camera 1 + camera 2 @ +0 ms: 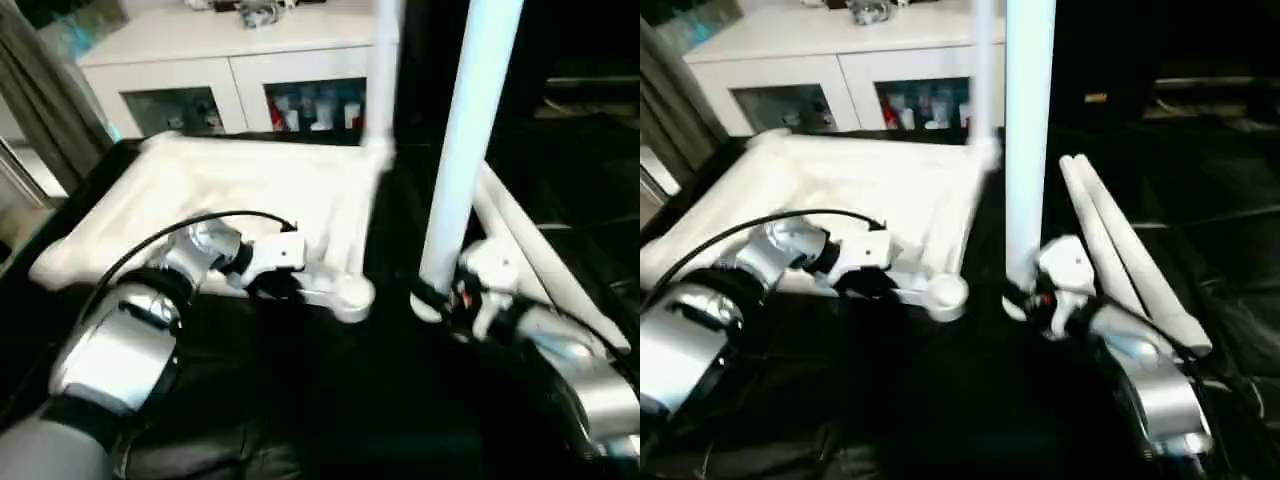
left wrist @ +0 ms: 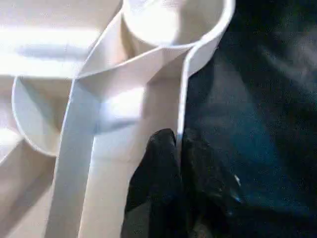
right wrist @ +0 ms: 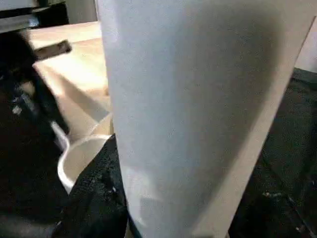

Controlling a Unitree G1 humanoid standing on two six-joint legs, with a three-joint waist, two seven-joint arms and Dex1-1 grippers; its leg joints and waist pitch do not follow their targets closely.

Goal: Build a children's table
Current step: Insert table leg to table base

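**Tabletop clamped at near rim, one leg held upright**

Count, as I see it from the head cameras: one white tabletop (image 1: 230, 190), lying underside up on the black-sheeted table (image 1: 330, 400); four legs in all. One leg (image 1: 985, 80) stands in the far right corner socket. One leg (image 1: 465, 140) is upright in my right gripper (image 1: 440, 298), just beside the near corner socket (image 1: 350, 295). Two spare legs (image 1: 1120, 250) lie side by side on the black sheet, right of the tabletop.

Left gripper (image 2: 179, 163): fingers clenched on the thin near rim wall of the tabletop, one either side of it, close to the near corner socket.

Right gripper: fingers wrapped round the lower end of the upright leg, grasping it.

Containers: the near socket is empty. The white cabinet (image 1: 240, 70) behind holds coloured items behind its glass doors; I cannot identify them.
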